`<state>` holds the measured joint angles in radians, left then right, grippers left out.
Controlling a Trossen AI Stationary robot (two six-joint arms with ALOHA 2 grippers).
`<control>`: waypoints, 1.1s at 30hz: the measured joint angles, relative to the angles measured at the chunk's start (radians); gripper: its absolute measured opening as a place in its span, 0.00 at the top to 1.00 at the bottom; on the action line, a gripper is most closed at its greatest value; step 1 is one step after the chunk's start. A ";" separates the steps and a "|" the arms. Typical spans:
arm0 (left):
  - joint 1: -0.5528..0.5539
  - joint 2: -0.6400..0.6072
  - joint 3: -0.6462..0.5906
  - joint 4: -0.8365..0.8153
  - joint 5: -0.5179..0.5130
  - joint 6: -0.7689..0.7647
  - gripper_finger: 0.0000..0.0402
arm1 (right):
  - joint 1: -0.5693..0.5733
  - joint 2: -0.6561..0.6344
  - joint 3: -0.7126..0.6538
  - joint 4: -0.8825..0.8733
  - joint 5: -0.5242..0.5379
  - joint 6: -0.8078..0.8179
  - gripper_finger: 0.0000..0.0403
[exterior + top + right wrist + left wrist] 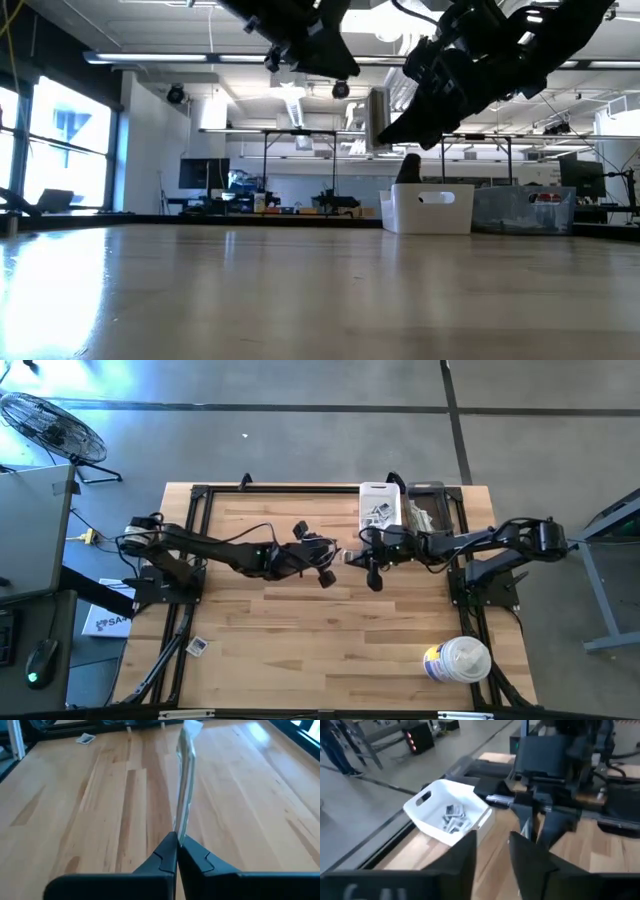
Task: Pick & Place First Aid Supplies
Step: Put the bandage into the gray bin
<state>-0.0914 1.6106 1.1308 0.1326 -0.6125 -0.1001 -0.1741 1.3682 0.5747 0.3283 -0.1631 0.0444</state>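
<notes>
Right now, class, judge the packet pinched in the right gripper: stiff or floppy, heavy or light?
Probably light: the right gripper holds the thin packet by its very edge. Fairly stiff for its thinness: it stands up nearly straight. It looks glossy, so possibly slippery.

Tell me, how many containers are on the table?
3: a white bin and a clear bin side by side at the far edge, and a white canister standing near the right front corner.

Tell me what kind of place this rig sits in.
Probably a robotics lab or open workshop hall. Two arms are bolted to a wooden table on a bare concrete floor, a standing fan beside it, and more benches with monitors and frame rigs under ceiling strip lights beyond.
</notes>
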 joint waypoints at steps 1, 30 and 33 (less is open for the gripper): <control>0.000 -0.011 0.000 -0.021 -0.001 0.000 0.70 | -0.003 -0.004 0.000 -0.009 0.001 0.000 1.00; 0.000 -0.024 0.000 -0.346 -0.049 -0.144 0.57 | -0.747 -0.150 0.290 -1.110 0.444 0.262 1.00; 0.000 -0.024 -0.001 -0.343 -0.043 -0.145 0.57 | -0.755 -0.104 0.286 -1.074 0.460 0.262 1.00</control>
<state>-0.0917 1.5867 1.1301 -0.2104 -0.6551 -0.2449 -0.9287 1.2642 0.8611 -0.7456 0.2969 0.3069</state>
